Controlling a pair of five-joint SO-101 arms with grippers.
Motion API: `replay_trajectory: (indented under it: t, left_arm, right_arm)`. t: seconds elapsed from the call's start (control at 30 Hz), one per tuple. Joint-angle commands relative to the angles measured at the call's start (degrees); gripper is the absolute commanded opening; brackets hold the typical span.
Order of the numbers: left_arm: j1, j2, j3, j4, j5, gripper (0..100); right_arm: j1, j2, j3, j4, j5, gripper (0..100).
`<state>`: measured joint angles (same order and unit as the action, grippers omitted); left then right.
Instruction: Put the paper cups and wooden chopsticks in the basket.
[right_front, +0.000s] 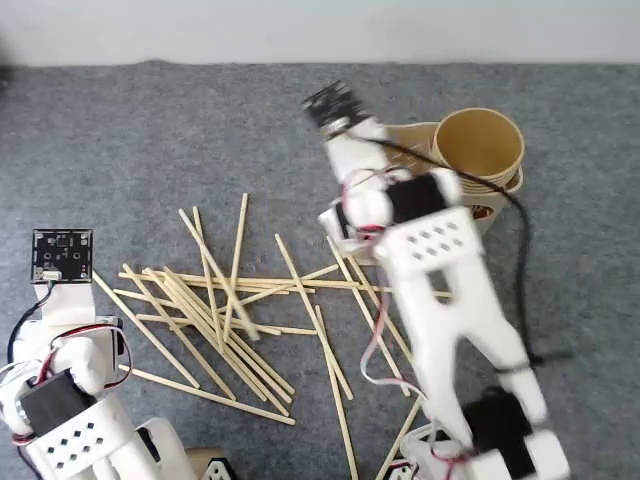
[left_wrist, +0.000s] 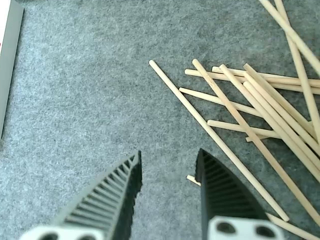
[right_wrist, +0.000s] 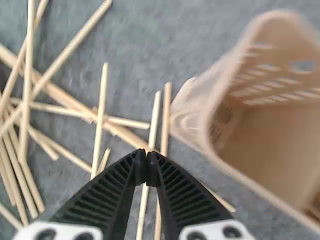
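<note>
Left gripper (left_wrist: 169, 155): fingers apart, nothing between them. It hangs over bare grey felt on the table (right_front: 150, 130), at the near left corner as I look down from the high view. One long stick (left_wrist: 218, 140) lies just beside one finger, and a short stick end pokes out against that finger's inner edge. I cannot tell whether they touch.

Right gripper (right_wrist: 146, 159): fingers together, tips meeting. I see nothing pinched between them. They are over the felt, just beside the basket (right_wrist: 260, 90), with two near-parallel sticks running under the tips. I cannot tell whether the tips rest on those sticks.

Right arm (right_front: 440, 290) stretches from the near right edge up toward the basket (right_front: 412, 135), covering part of it from above.

Paper cups (right_front: 480, 150): nested in one stack, mouth up, inside the basket at the far right of the table. Several rims show one under another on the stack's near side.

Wooden chopsticks (right_front: 215, 325): all that I can see lie loose on the felt, none in the basket. The thickest heap is mid-table, left of the right arm, sticks crossing at many angles. A few more trail under and beside the right arm toward the near edge. From the right wrist the same scatter (right_wrist: 100, 120) spreads away from the basket's wall, the nearest sticks close to it but apart.
</note>
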<state>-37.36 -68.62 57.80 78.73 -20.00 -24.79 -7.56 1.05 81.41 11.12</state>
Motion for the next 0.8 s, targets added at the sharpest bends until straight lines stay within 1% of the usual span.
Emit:
replay_trajectory:
  t: [0.0,0.07,0.13,0.37,0.57,0.77]
  left_arm:
    - [0.09,-0.7,-0.31,-0.79,-0.35,17]
    - [0.09,-0.7,0.13,-0.88,-0.35,17]
    - [0.09,-0.7,0.84,-1.05,-0.35,17]
    - [0.09,-0.7,1.8,-1.14,-0.35,17]
    - [0.09,-0.7,1.8,-1.14,-0.35,17]
    - [0.09,-0.7,1.8,-1.14,-0.35,17]
  right_arm:
    - [-2.42,6.9,-2.73,-0.57,-1.58,7.8]
    - [-3.21,10.95,-2.81,-2.33,-4.4,12.4]
    - [-4.26,14.46,-2.81,-4.7,-5.98,14.1]
    - [-9.63,22.73,-2.9,-13.67,-6.07,13.6]
    - [-9.8,27.21,-2.9,-20.97,-5.89,13.6]
    - [-9.98,28.7,-2.9,-21.85,-5.89,13.6]
